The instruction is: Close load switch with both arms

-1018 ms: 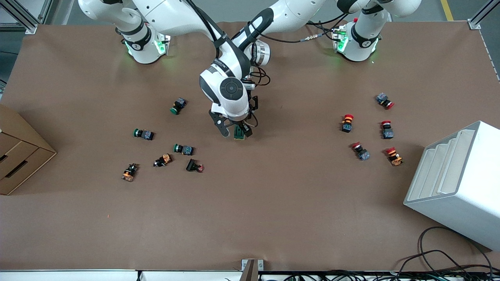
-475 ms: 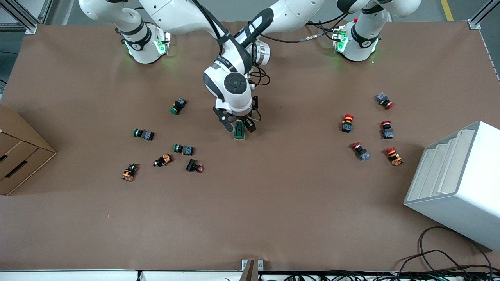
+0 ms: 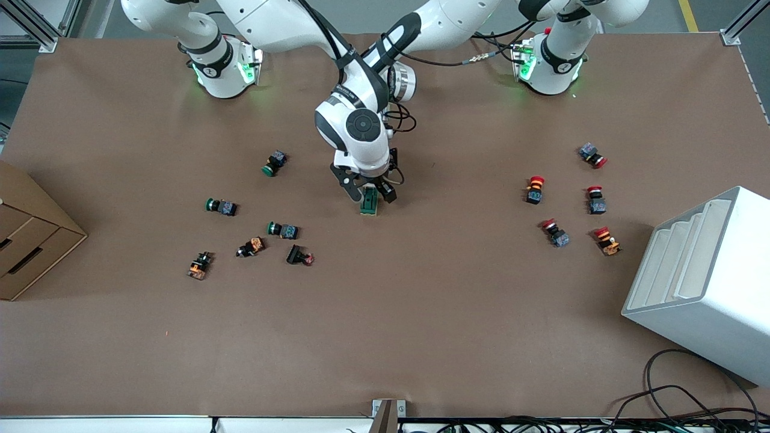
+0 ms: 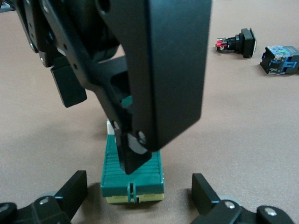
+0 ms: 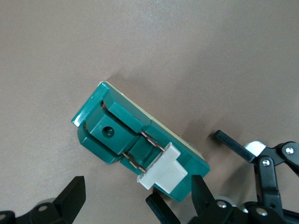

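Note:
The dark-green load switch (image 3: 369, 202) lies on the brown table near its middle, tan base down. Its white lever (image 5: 163, 175) sits at one end. My right gripper (image 3: 366, 191) is open just above it, fingers to either side; in the right wrist view (image 5: 135, 198) the lever end lies between them. One right fingertip (image 4: 135, 156) is down at the switch's ribbed top (image 4: 133, 175). My left gripper (image 4: 138, 198) is open and low, its fingers straddling the switch's end. In the front view it is mostly hidden under the right arm's wrist.
Green and orange push-buttons (image 3: 281, 230) lie scattered toward the right arm's end, red ones (image 3: 534, 189) toward the left arm's end. A white stepped bin (image 3: 704, 282) and a cardboard box (image 3: 30, 234) stand at the table's two ends. Cables (image 3: 680, 403) lie at the front corner.
The right arm's wrist has drawn back toward the bases and shifted slightly toward the left arm's end, uncovering more of the switch. The switch has stayed about where it was.

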You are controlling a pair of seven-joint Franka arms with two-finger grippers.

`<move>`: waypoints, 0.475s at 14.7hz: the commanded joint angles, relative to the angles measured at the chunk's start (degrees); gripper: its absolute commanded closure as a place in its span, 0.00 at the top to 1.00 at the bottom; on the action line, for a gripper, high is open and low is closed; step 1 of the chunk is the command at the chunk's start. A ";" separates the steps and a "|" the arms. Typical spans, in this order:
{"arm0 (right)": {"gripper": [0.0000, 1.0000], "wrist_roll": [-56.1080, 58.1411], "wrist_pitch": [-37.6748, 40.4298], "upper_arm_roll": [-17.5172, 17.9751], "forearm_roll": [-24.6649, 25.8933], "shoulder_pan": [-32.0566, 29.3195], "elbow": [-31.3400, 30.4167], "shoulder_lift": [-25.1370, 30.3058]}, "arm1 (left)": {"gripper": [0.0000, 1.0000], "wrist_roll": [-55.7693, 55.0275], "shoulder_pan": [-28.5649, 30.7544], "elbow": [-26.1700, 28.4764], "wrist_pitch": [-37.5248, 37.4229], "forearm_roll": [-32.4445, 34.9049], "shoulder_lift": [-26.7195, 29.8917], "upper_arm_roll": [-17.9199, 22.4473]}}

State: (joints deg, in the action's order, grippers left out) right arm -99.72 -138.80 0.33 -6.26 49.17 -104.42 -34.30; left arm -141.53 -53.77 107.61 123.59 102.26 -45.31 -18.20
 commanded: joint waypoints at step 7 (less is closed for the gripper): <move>1.00 -0.22 -4.37 -0.50 -0.15 0.58 -0.08 -2.61 | 0.99 -0.94 0.42 -1.96 0.08 0.49 -1.54 0.54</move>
State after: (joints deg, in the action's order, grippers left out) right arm -99.72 -140.10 0.21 -6.35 49.16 -104.42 -34.50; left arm -141.69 -53.78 107.34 123.33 102.26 -45.57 -18.20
